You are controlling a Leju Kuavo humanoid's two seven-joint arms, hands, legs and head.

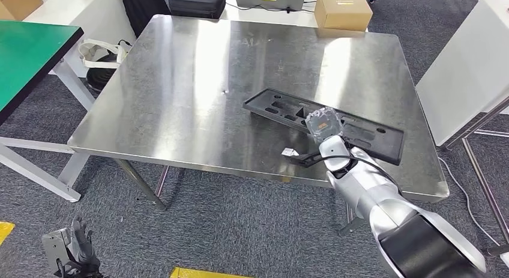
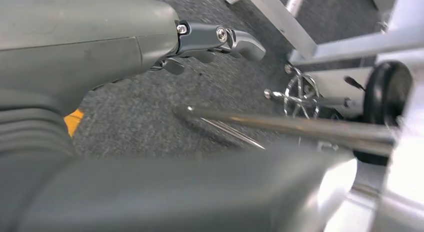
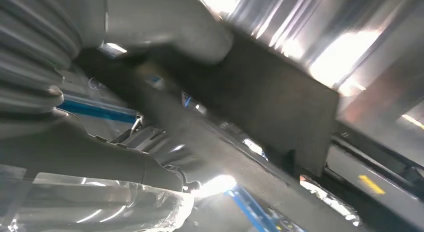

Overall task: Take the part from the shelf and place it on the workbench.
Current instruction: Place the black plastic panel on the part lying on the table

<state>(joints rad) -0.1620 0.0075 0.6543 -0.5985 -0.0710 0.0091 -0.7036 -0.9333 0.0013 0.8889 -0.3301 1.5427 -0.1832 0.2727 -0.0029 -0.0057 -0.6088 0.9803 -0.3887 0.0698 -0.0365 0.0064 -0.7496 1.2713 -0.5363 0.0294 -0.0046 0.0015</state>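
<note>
Right hand [image 1: 323, 123] grips the black part [image 1: 282, 107] at its near edge, tilted over the worktop [image 1: 180, 80]. It looks stiff, light and long, best held mid-length. Left hand [image 1: 75, 242] hangs with nothing in it, fingers apart.

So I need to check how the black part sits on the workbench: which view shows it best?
The head view: the whole black part is tilted over the workbench, right robot hand on it. The right wrist view shows a blurred close-up.
</note>
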